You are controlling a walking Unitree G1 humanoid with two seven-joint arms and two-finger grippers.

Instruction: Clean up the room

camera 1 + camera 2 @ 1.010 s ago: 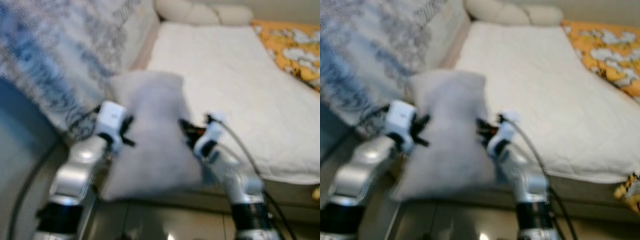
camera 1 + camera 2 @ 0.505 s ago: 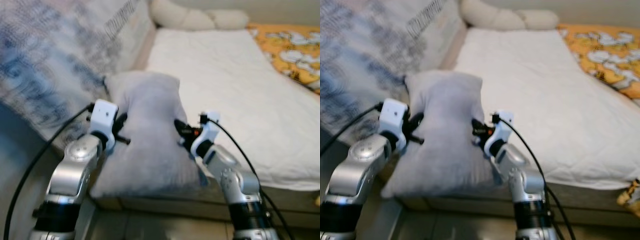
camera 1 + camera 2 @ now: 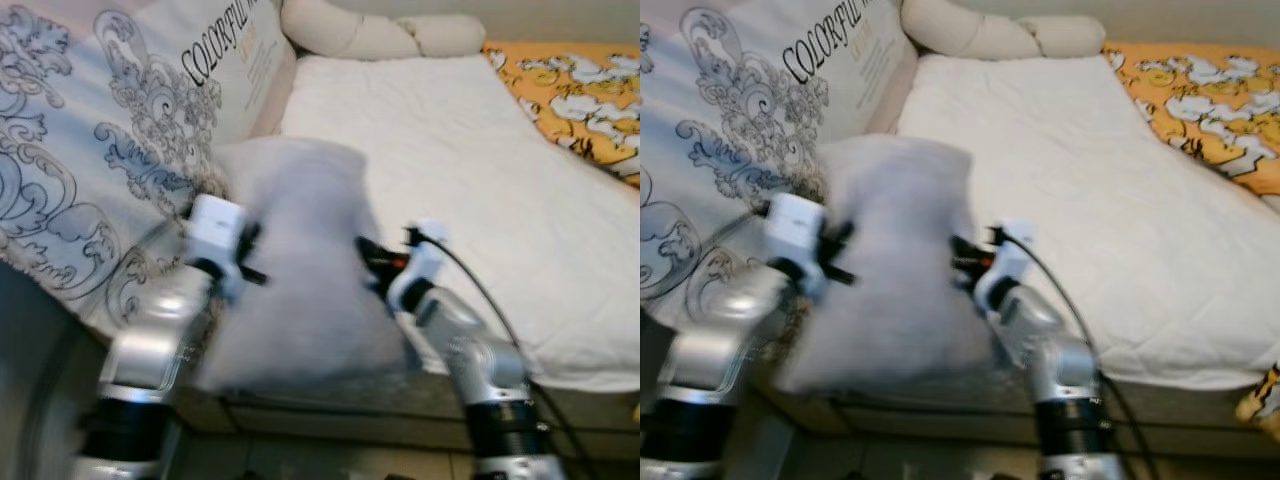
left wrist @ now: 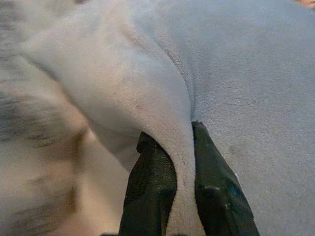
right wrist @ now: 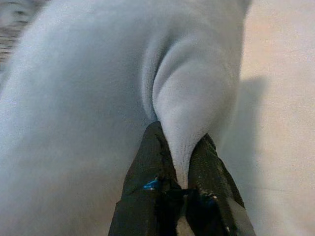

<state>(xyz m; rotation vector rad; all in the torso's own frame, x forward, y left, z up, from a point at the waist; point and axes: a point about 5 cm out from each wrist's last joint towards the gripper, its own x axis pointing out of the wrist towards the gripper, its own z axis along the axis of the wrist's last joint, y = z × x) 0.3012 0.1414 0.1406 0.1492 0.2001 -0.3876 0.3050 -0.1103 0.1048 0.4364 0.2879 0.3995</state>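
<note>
Grey pillow [image 3: 305, 270] now held nearer the patterned cushion [image 3: 110, 150], left gripper [image 4: 181, 147] pinching its edge, right gripper [image 5: 181, 147] clamping the opposite edge, over the white bed [image 3: 470, 160].

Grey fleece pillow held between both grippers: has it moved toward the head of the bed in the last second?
Cannot tell. The grey fleece pillow has moved with the grippers beside the white mattress, but the camera itself shifted, and both views are blurred.

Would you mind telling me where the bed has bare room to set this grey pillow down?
The white mattress is bare between the cream bolsters at its head and the orange patterned blanket on the robot's right. It is crowded by the printed cushion on the left, where the left hand and right hand pinch the grey pillow.
</note>
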